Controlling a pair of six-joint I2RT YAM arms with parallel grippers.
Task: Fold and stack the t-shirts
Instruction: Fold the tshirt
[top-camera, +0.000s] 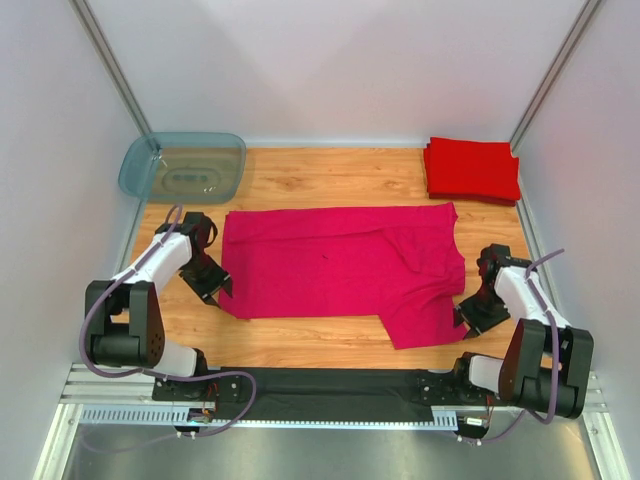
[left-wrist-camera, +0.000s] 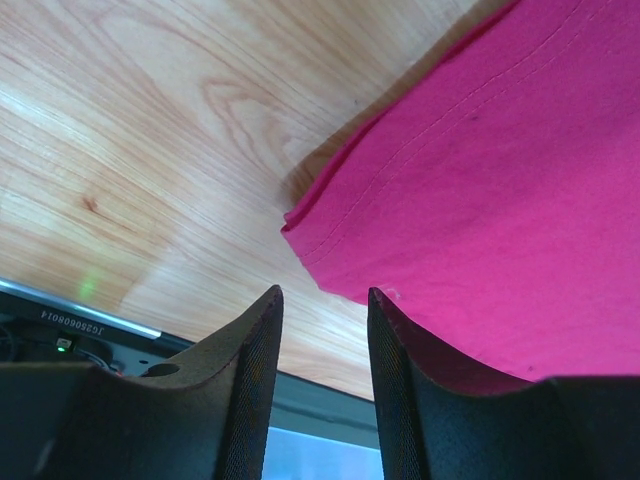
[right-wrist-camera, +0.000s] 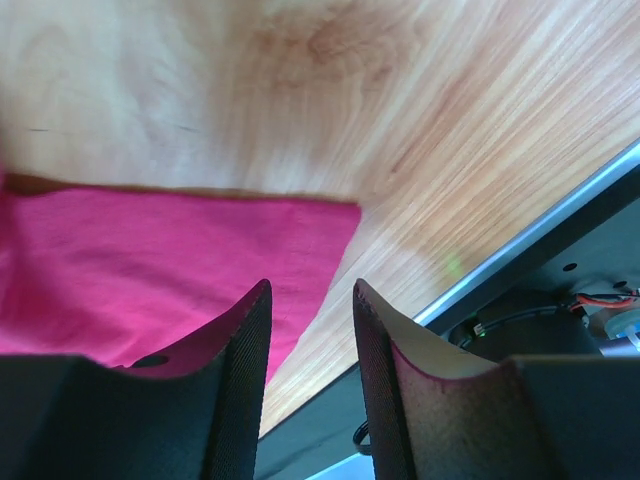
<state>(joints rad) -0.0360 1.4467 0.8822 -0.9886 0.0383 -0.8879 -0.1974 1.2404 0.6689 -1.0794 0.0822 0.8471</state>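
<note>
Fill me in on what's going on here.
Two robot arms are working on t-shirts. A magenta t-shirt lies spread across the table, its folding unfinished. The left gripper sits open at its left edge, the right gripper open by its near right corner; neither holds cloth. Folded red shirts sit at the far right corner.
</note>
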